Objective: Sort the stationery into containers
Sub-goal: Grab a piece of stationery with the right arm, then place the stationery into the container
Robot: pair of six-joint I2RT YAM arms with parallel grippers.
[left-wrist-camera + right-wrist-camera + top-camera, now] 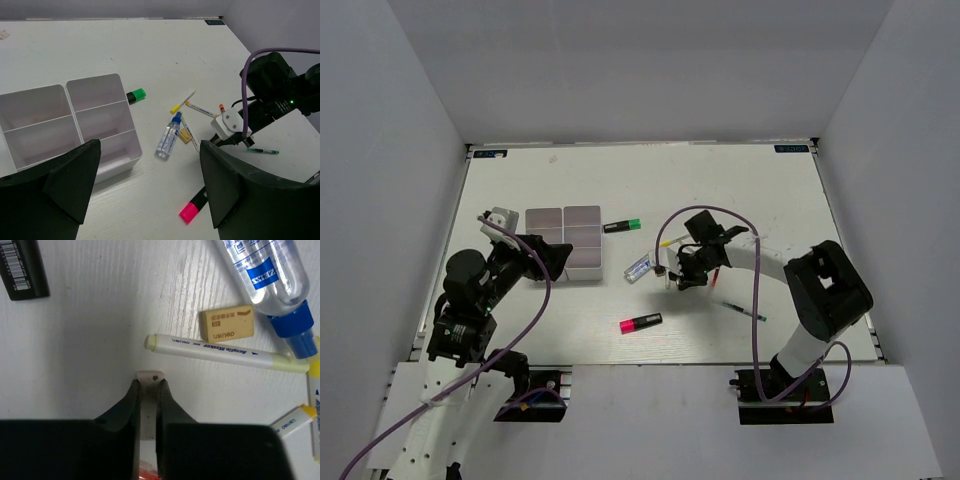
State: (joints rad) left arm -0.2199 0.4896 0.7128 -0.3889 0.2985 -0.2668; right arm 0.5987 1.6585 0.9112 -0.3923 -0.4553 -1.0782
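Looking down from the overhead view, my left pincer (556,258) hangs at the lower left corner of the white rectangular plastic tray with square compartments (582,218), left of centre on the white tabletop (740,180). Just right of the tray lies the black highlighter with a green cap (622,226). The black highlighter with a pink cap (641,323) lies lower, near the middle. My right pincer (678,282) sits low, just right of the clear blue-capped tube (639,267), and a thin white green-tipped pen (745,311) lies to its lower right.

From the left wrist view, my left pincer (149,146) stands wide open and holds nothing, its dark fingers (70,180) filling the lower corners. The tray (95,92) is at the left and the tube (167,139) at centre.

From the right wrist view, my right pincer (148,390) is clamped on a small white block at lower centre. I cannot tell whether that block is lifted. Above it lies a white marker with a pale yellow cap (215,352). A tan rectangular eraser (228,323) lies just above that, and the tube (265,270) is at the upper right.
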